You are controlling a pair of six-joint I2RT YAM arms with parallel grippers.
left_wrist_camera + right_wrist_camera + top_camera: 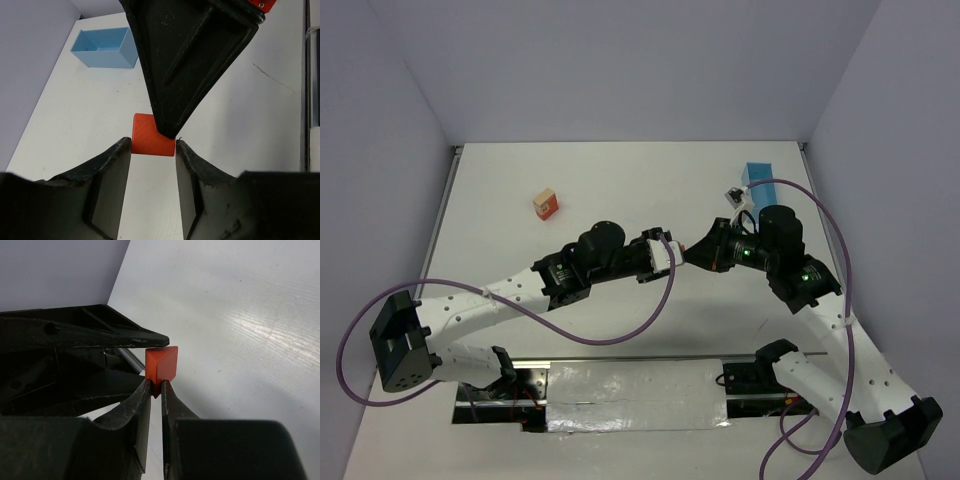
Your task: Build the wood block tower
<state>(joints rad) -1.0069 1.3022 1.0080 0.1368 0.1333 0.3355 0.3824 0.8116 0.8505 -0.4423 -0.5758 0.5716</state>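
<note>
Pale lavender walls (620,60) enclose a white table (620,170) where two black-and-white robot arms meet nose to nose at mid-table. The right gripper (156,386) pinches a red-orange wedge (162,365) by its lower edge, fingers pressed tight against the piece. The left gripper (152,147) faces it with its fingers (112,170) spread, one on each side of the wedge. The left wrist view shows the piece sitting just between the tips, and whether they touch it cannot be told. In the right wrist view, one left finger lies along the wedge's upper edge, touching it or just short of it.

Well apart from the two grippers, toward the far left of the table, stands a short stack (545,203) showing a tan block over a red-orange one. A light blue box (757,175), rectangular and open-topped, sits near the far right edge, just behind the right arm. Purple cables (620,338) loop from both arms down toward their bases at the near edge.
</note>
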